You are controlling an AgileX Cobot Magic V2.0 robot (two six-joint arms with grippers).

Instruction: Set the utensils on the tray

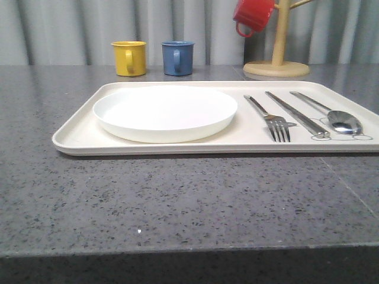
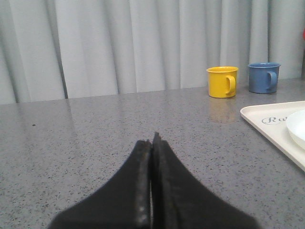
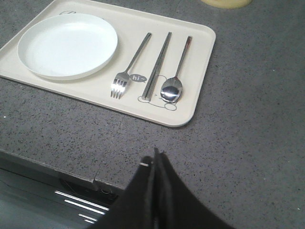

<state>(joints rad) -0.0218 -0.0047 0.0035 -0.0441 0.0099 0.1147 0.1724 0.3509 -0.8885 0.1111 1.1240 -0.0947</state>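
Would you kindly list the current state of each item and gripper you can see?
plate: empty, on tray
fork: flat on tray
chopsticks: flat, paired, on tray
spoon: flat, bowl up
red mug: hanging on mug tree
yellow mug: upright
blue mug: upright
left gripper: shut, empty
right gripper: shut, empty

Front view: low, near table level, facing curtain. Right wrist: high, looking down. Both share cream rectangular tray (image 1: pixel 77 139) (image 3: pixel 200 71); left wrist catches its corner at 3 o'clock.

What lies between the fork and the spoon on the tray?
The chopsticks, laid parallel between the fork and the spoon on the tray. The right wrist and front views both show this.
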